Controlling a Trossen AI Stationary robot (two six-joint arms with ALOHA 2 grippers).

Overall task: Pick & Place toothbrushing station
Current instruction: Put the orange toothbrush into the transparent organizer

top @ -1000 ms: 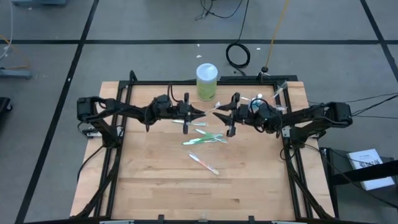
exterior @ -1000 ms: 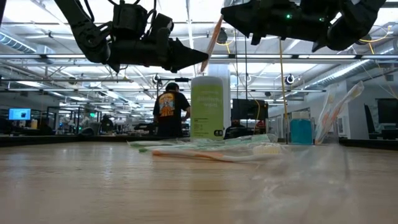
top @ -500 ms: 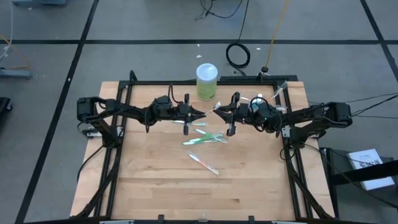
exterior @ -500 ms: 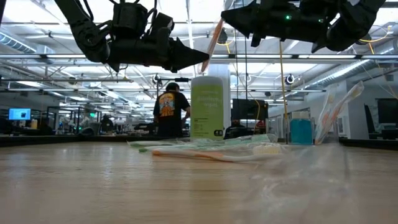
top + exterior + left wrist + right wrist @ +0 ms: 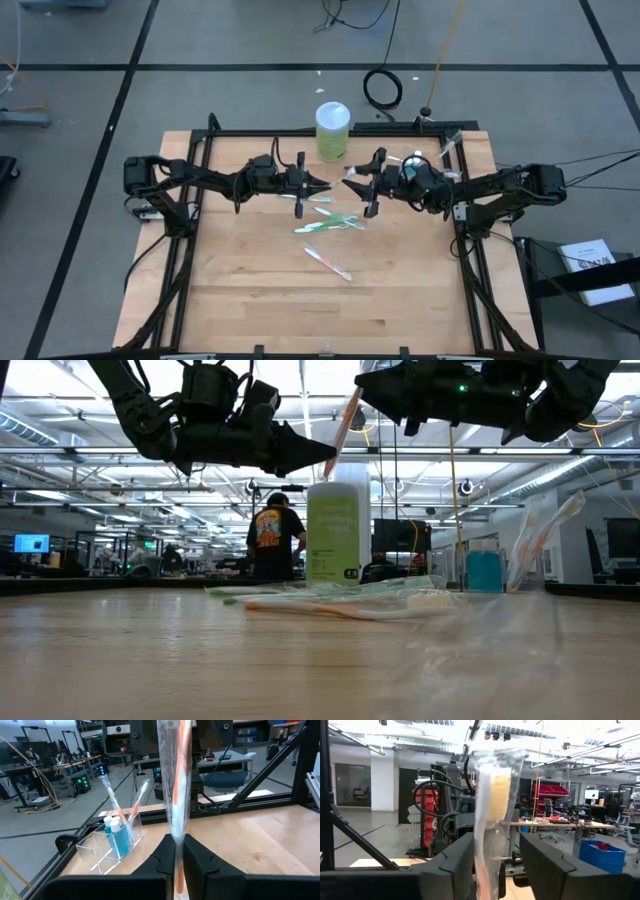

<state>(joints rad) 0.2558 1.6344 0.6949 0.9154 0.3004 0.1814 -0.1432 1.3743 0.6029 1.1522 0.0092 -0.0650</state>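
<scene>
My left gripper (image 5: 322, 184) is shut on a pink-white toothbrush (image 5: 345, 415) in a clear wrapper, high above the table's middle. My right gripper (image 5: 347, 181) faces it, open. Its fingers stand on either side of the wrapped bristle end (image 5: 492, 795), and I see no touch. The clear holder (image 5: 115, 845) with toothbrushes and teal white-capped tubes (image 5: 483, 572) stands at the table's far right (image 5: 432, 160). Green-white toothbrushes (image 5: 330, 222) and a pink-white one (image 5: 328, 262) lie flat on the table. My left gripper pinches the wrapped toothbrush's handle (image 5: 178, 827) between its two fingers, near the lower end. The fingers come level from the table's left and lie across the handle. The toothbrush stands nearly upright above the fingers, leaning a little, lifted clear of the table.
A lime-green, white-lidded cylinder (image 5: 332, 132) stands at the far edge just behind both grippers. The near half of the wooden table (image 5: 260, 300) holds only the loose toothbrushes. A person (image 5: 272, 535) stands in the room beyond the table.
</scene>
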